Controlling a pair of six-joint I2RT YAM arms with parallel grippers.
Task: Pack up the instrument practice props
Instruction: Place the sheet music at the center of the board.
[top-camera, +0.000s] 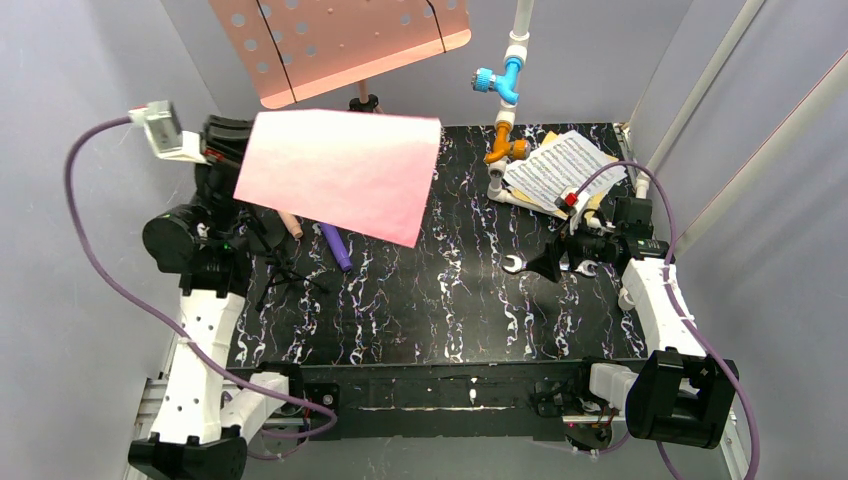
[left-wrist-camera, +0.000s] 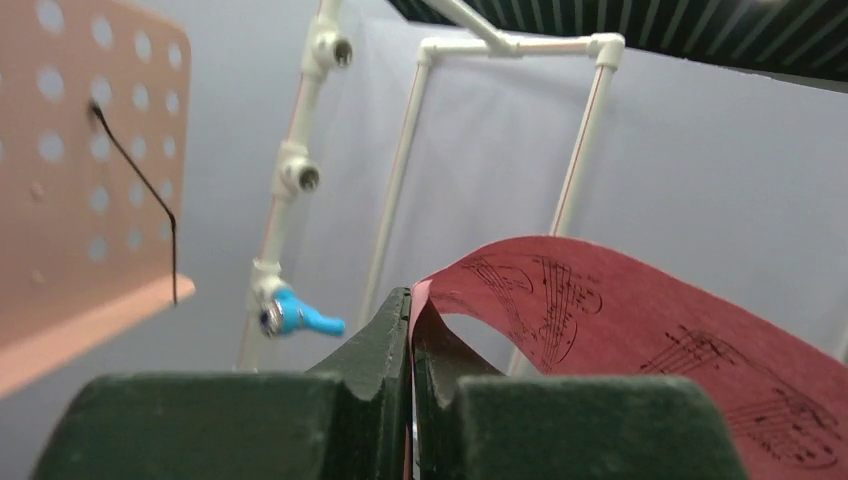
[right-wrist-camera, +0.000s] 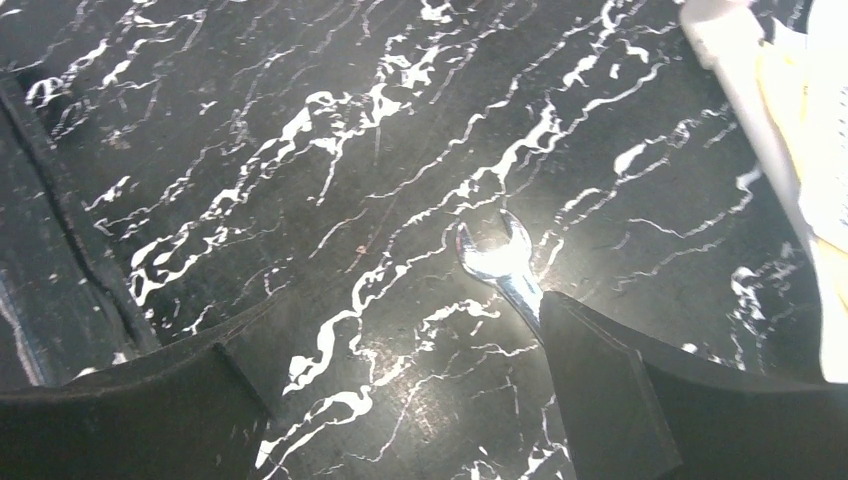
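My left gripper (left-wrist-camera: 412, 330) is shut on the edge of a pink music sheet (top-camera: 340, 172), held up in the air above the left of the mat; the sheet's printed side shows in the left wrist view (left-wrist-camera: 640, 320). The salmon-pink perforated music rest (top-camera: 340, 40) stands behind it. A peach microphone (top-camera: 291, 225), a purple microphone (top-camera: 336, 246) and black mic holders (top-camera: 285, 270) lie under the sheet. White and yellow sheets (top-camera: 562, 168) lie at the back right. My right gripper (top-camera: 548, 266) is open and empty over the mat, beside the silver wrench (right-wrist-camera: 500, 262).
A white pipe with a blue valve (top-camera: 500, 78) and an orange valve (top-camera: 505, 148) stands at the back centre. The black marbled mat (top-camera: 430, 310) covers the table. Grey walls close in the left, back and right sides.
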